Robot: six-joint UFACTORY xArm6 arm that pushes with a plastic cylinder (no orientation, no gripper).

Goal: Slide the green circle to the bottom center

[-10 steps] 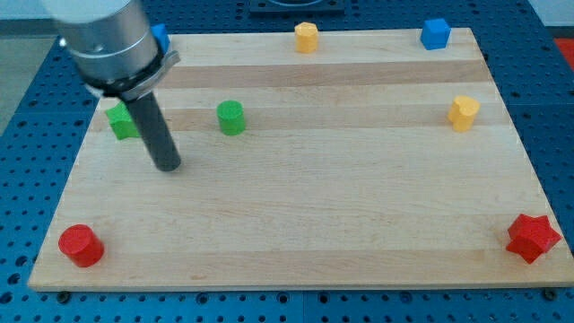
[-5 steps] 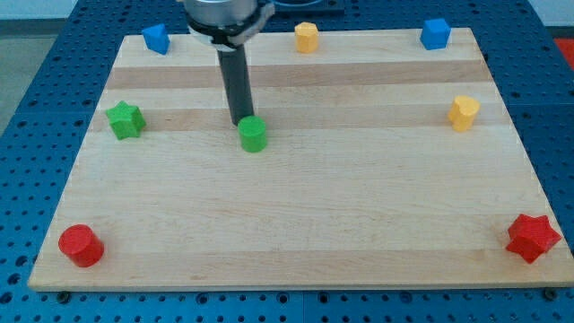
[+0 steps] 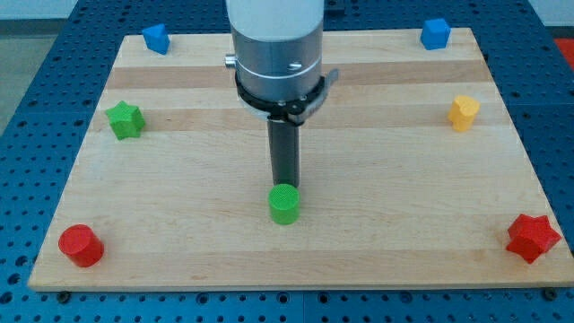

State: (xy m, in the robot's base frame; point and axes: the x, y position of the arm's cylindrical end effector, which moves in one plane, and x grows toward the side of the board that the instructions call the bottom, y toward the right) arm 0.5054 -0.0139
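Observation:
The green circle is a small green cylinder lying low on the wooden board, near the middle of its width and a little above the bottom edge. My tip stands right behind it, on its upper side, touching or almost touching it. The rod rises from there into the wide grey arm body that fills the view's top centre.
A green star lies at the left, a red cylinder at the bottom left, a red star at the bottom right. A yellow block sits at the right, blue blocks at the top left and top right.
My tip has pushed the green circle from the upper left-middle of the board down and a little right to near the bottom centre. The arm body now hides the yellow block at the top centre.

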